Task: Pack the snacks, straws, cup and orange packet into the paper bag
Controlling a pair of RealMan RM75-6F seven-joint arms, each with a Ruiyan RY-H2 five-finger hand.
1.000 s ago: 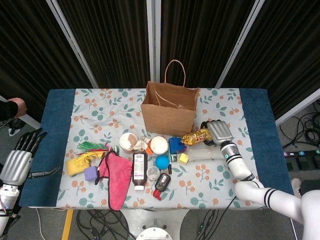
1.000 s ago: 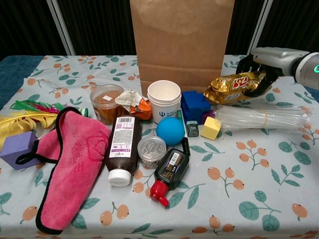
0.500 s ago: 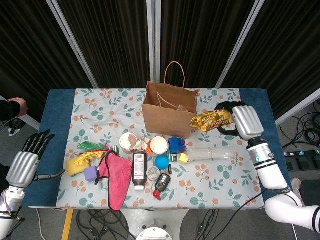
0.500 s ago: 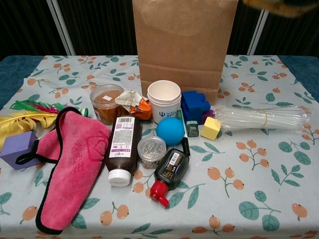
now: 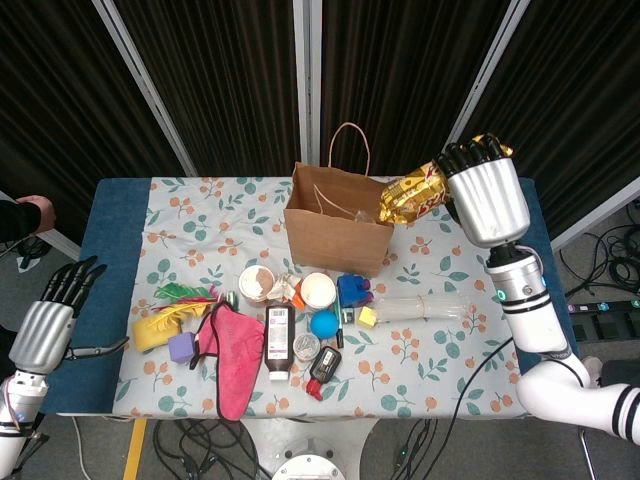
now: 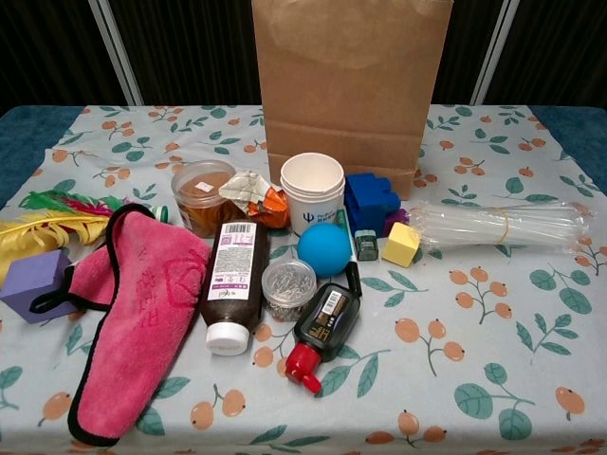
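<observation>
My right hand (image 5: 482, 198) is raised high at the right of the paper bag (image 5: 337, 222) and grips a gold snack packet (image 5: 414, 196), which hangs just beside the bag's open top. The chest view shows the bag (image 6: 347, 85) and the things on the table, not this hand. A white cup (image 6: 312, 191), an orange packet (image 6: 258, 200) and a clear sleeve of straws (image 6: 498, 226) lie on the table in front of the bag. My left hand (image 5: 52, 313) hovers open off the table's left edge, holding nothing.
A pink cloth (image 6: 137, 318), brown bottle (image 6: 230, 282), blue ball (image 6: 324, 249), blue block (image 6: 369, 202), yellow cube (image 6: 400, 243), jar of clips (image 6: 288, 287), black bottle with red cap (image 6: 322, 327), purple block (image 6: 32, 282) and feathers (image 6: 47, 218) crowd the table's middle and left.
My right hand has lifted the gold snack packet from the table up and back to the level of the bag's top. The left hand has barely shifted.
</observation>
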